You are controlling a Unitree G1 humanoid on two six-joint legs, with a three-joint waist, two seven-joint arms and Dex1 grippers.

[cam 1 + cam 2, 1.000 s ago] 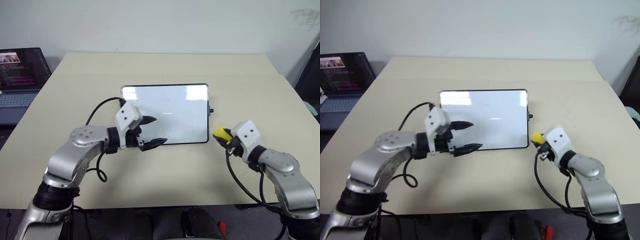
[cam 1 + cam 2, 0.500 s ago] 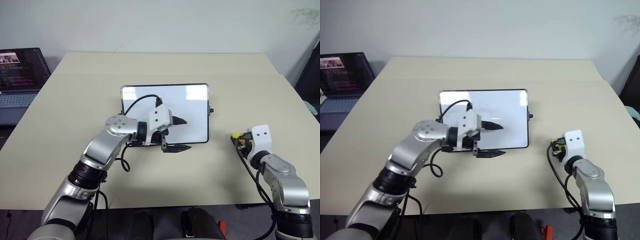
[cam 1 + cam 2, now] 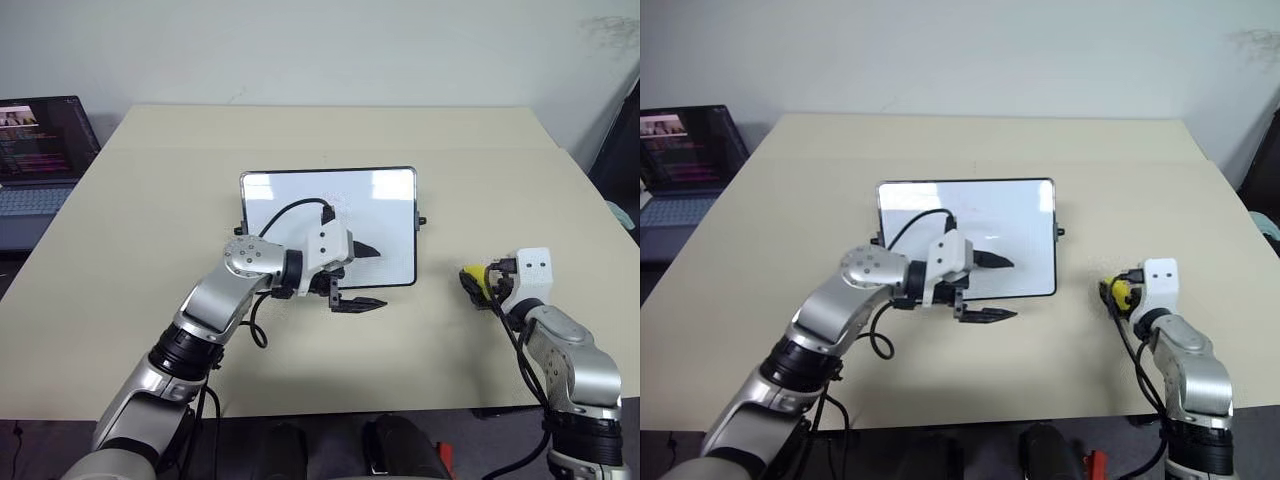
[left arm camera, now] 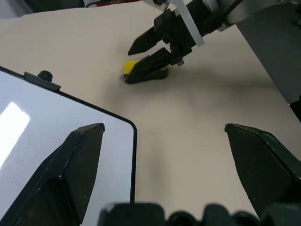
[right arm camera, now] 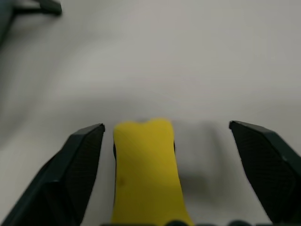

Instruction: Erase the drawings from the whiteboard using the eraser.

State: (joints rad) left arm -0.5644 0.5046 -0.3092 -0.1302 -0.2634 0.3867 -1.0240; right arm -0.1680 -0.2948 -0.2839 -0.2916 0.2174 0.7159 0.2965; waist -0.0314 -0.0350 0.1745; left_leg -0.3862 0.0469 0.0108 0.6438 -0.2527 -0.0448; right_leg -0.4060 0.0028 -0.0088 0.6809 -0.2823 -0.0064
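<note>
The whiteboard [image 3: 300, 205] lies flat in the middle of the table; its visible surface is white and the drawings are out of view. My left gripper [image 3: 380, 275] hovers open over the board's near right corner [image 4: 117, 129], pointing to the right with nothing between its fingers. The yellow eraser [image 5: 146, 174] lies on the table to the right of the board [image 3: 472, 279]. My right gripper [image 5: 167, 126] is open around it, one finger close beside the eraser and the other standing well apart. In the left wrist view the eraser [image 4: 134, 67] rests under the right gripper's black fingers [image 4: 150, 40].
An open laptop [image 3: 40, 150] stands off the table's far left. The beige table [image 3: 330, 130] stretches bare behind the board. A black knob [image 3: 423, 222] sticks out from the board's right side. A dark object [image 3: 615, 150] stands past the table's right edge.
My right gripper moved right, went down to the table and opened; the eraser now lies between its fingers. My left arm swung right, across the board's near edge.
</note>
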